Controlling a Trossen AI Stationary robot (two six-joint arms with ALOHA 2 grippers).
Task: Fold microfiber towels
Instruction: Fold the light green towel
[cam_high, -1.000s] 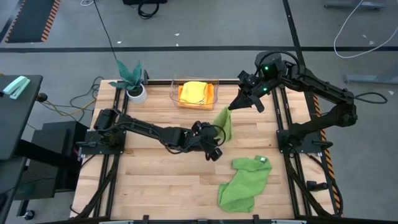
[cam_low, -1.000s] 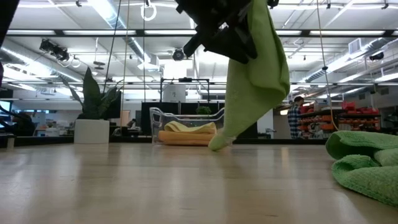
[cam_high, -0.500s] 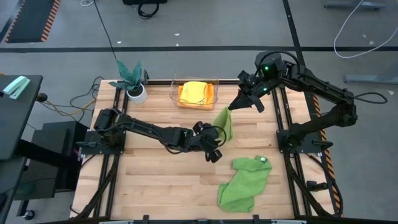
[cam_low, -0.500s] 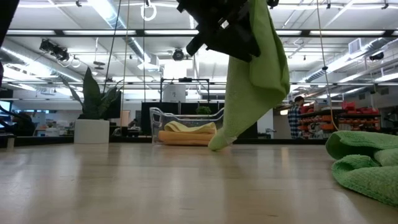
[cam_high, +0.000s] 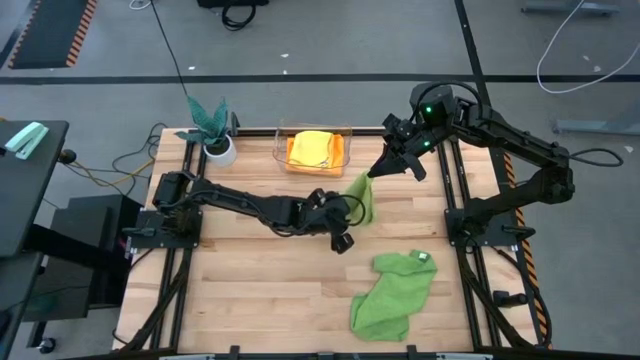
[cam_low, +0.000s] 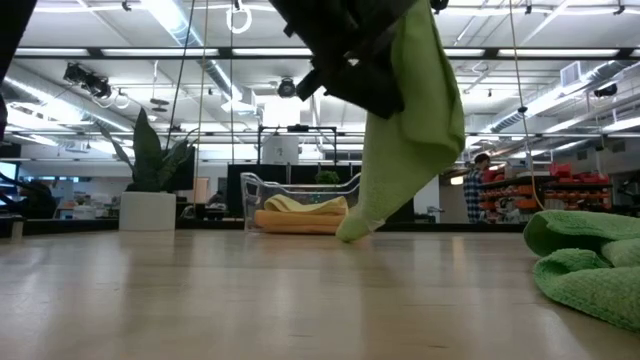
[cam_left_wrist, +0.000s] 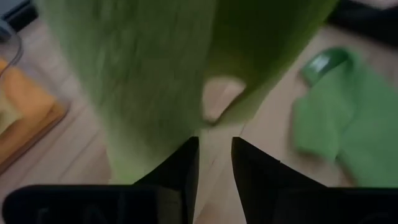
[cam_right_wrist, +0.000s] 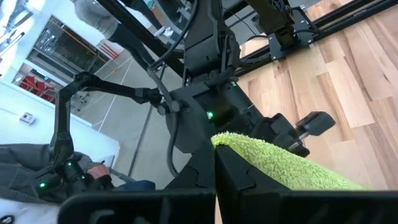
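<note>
Worktop (cam_high: 250, 290) front-left bare — free passage; hanging lime green towel (cam_high: 359, 198) blocks centre, mid-green towel (cam_high: 393, 293) front-right, clear bin (cam_high: 315, 150) and plant (cam_high: 212, 128) along the back

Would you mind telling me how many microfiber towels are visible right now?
4: orange towel and yellow towel in the clear bin, lime green towel hanging from the right pincer, larger green towel crumpled on the table. Others may be hidden.
</note>
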